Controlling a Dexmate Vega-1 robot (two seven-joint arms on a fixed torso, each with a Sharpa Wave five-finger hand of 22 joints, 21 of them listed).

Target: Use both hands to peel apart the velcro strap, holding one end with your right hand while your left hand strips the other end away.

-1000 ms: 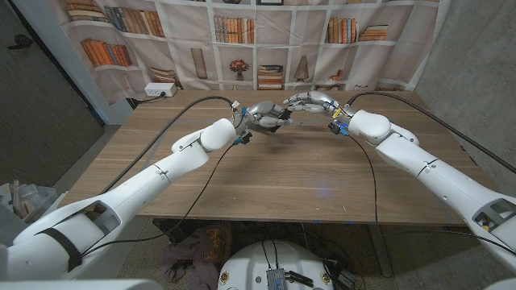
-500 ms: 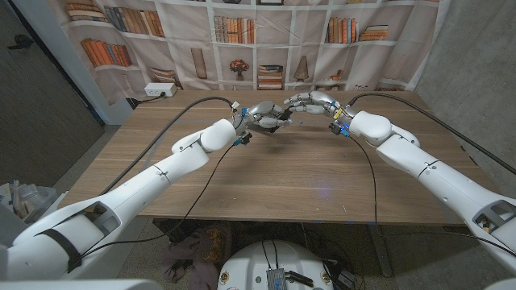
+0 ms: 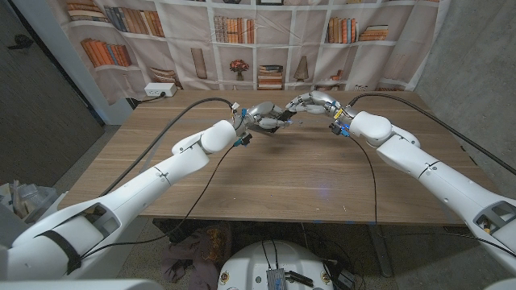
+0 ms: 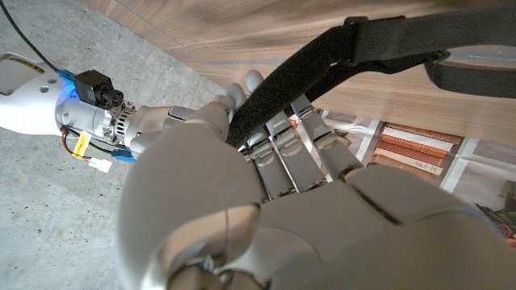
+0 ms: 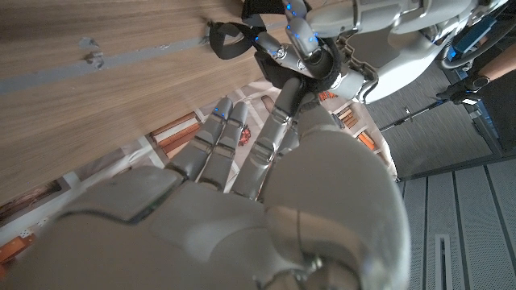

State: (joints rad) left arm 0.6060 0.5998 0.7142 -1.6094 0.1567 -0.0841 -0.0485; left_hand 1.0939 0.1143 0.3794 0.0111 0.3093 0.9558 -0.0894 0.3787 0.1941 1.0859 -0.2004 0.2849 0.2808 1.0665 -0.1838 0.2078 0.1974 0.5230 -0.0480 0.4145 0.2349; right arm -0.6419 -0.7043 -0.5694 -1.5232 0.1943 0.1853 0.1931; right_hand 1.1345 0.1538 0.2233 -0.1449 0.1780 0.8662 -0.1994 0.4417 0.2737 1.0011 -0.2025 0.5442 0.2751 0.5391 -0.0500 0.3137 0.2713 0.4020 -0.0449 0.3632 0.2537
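Note:
The black velcro strap [image 3: 287,115] hangs between my two hands above the far middle of the table. My left hand [image 3: 263,118] grips one part of it; in the left wrist view the strap [image 4: 322,60] runs out from under my fingers [image 4: 282,137] toward a folded loop over the wood. My right hand [image 3: 311,101] comes in from the other side and is closing on the strap's near end with curled fingers. In the right wrist view my right hand [image 5: 266,185] reaches up to the left hand [image 5: 310,48], with the strap [image 5: 230,36] dangling beside it.
The wooden table [image 3: 282,173] stretches bare toward me. Black cables [image 3: 185,103] trail from both wrists across its far part. A bookshelf backdrop [image 3: 242,40] stands behind the table, and a white power strip [image 3: 159,91] lies at the far left corner.
My right hand's fingers have curled down and drawn slightly back. The strap now shows as a short dark band tilted between the hands. The left hand has barely moved.

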